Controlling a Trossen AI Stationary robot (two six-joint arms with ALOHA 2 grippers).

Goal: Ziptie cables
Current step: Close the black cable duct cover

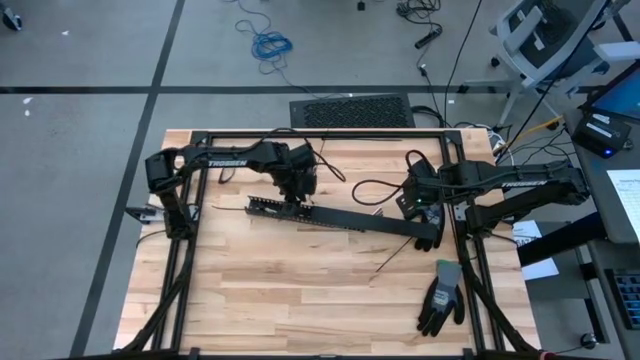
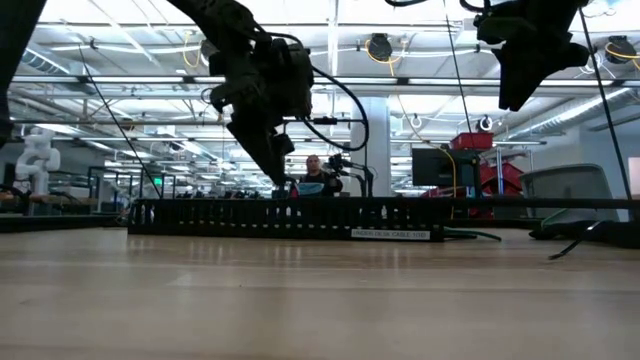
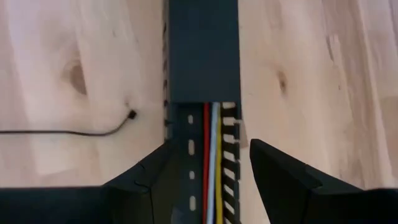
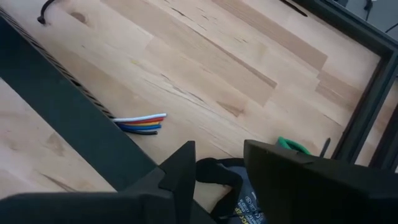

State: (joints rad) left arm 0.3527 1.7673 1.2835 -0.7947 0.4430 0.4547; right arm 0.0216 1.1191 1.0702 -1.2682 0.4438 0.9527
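You are working in a large robotics lab or industrial test hall: beyond the wooden counter (image 2: 300, 300) the low view shows a high ceiling with long strip lights (image 2: 130, 82), exposed pipes and rows of equipment racks, a white robot arm (image 2: 36, 152) at the far left, and a person (image 2: 314, 176) seated among monitors. From above you see a grey concrete floor (image 1: 80, 150) with loose cables, an office chair (image 1: 545, 40) and a black mat just behind the counter.

A long black slotted cable tray (image 2: 290, 217) lies across the desk (image 2: 300, 300); the left hand (image 2: 262, 150) hangs directly above it.
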